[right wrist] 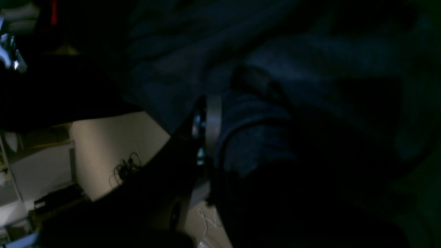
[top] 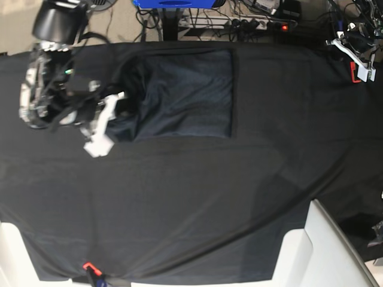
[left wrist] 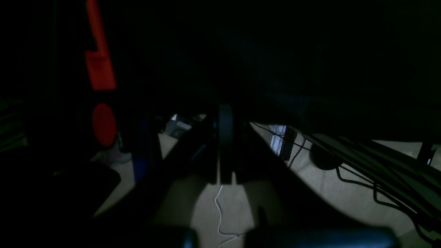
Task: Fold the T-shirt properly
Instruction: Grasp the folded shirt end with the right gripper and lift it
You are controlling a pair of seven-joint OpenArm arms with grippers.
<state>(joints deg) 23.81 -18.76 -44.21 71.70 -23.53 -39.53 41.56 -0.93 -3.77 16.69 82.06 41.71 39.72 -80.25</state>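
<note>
The dark slate-grey T-shirt (top: pixel 185 95) lies as a rough rectangle on the far middle-left of the black tablecloth (top: pixel 209 197). Its left side is bunched up. My right gripper (top: pixel 121 109) sits at that bunched edge. In the right wrist view it (right wrist: pixel 215 131) is shut on a fold of the T-shirt (right wrist: pixel 255 137), which wraps around one finger. My left gripper (top: pixel 358 66) hangs at the table's far right corner, away from the shirt. The left wrist view shows it (left wrist: pixel 224 144) shut on nothing, over the floor.
A white bin (top: pixel 326 251) stands at the near right corner. Cables and a power strip (top: pixel 257 24) lie on the floor beyond the far edge, beside a blue object (top: pixel 173 3). A small red clip (top: pixel 88 266) marks the near edge.
</note>
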